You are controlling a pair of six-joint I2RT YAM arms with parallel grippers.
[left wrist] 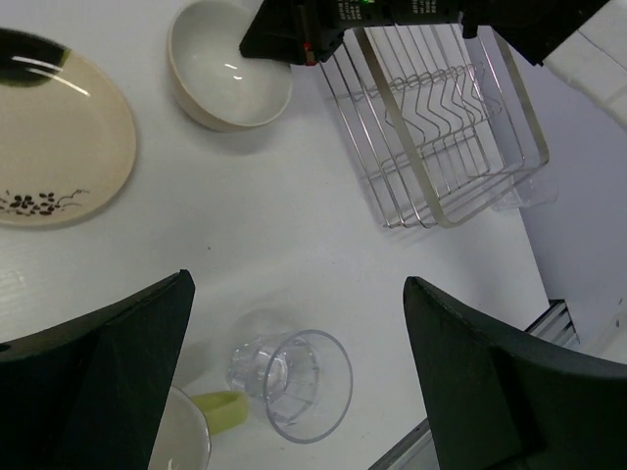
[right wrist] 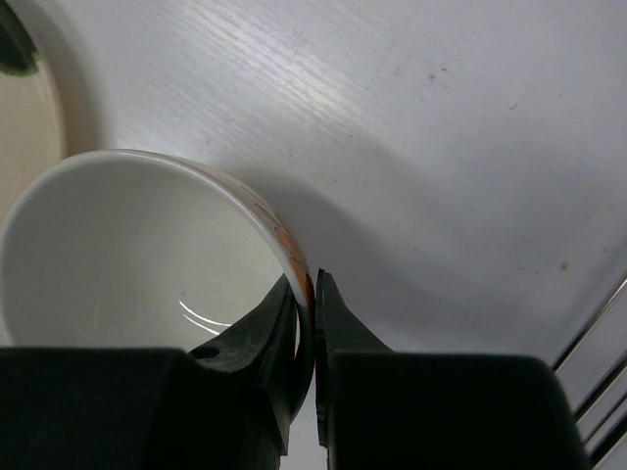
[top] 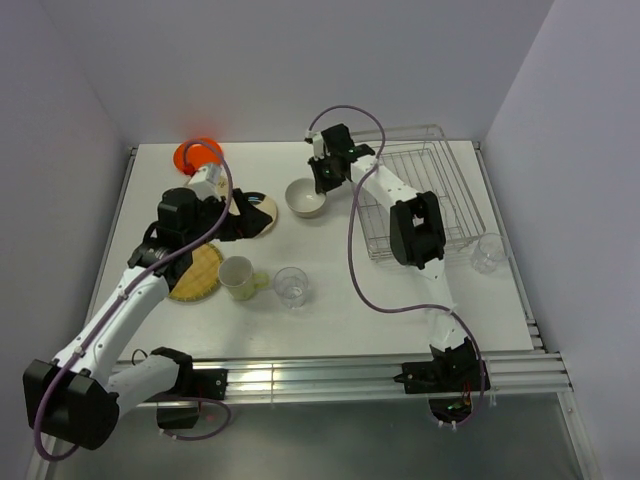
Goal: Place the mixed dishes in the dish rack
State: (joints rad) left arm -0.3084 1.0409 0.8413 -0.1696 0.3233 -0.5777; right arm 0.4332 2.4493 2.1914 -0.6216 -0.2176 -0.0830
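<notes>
My right gripper [top: 322, 180] is shut on the rim of the cream bowl [top: 305, 198], one finger inside and one outside; the pinch shows in the right wrist view [right wrist: 312, 294] on the bowl [right wrist: 127, 255]. The bowl sits on the table just left of the silver dish rack [top: 430, 200]. My left gripper [top: 238, 223] is open and empty above the cream plate with dark mark [top: 262, 212]. The clear glass [top: 291, 286] and the pale mug [top: 237, 277] stand in front of it. The woven plate [top: 195, 272] and the orange plate [top: 197, 152] lie at the left. I cannot make out the tan plate.
A second clear glass [top: 488, 252] stands right of the rack. In the left wrist view the open gripper [left wrist: 299, 323] looks down at the glass [left wrist: 294, 377], mug handle [left wrist: 220, 409], cream plate [left wrist: 59, 137], bowl [left wrist: 230, 73] and rack [left wrist: 431, 137].
</notes>
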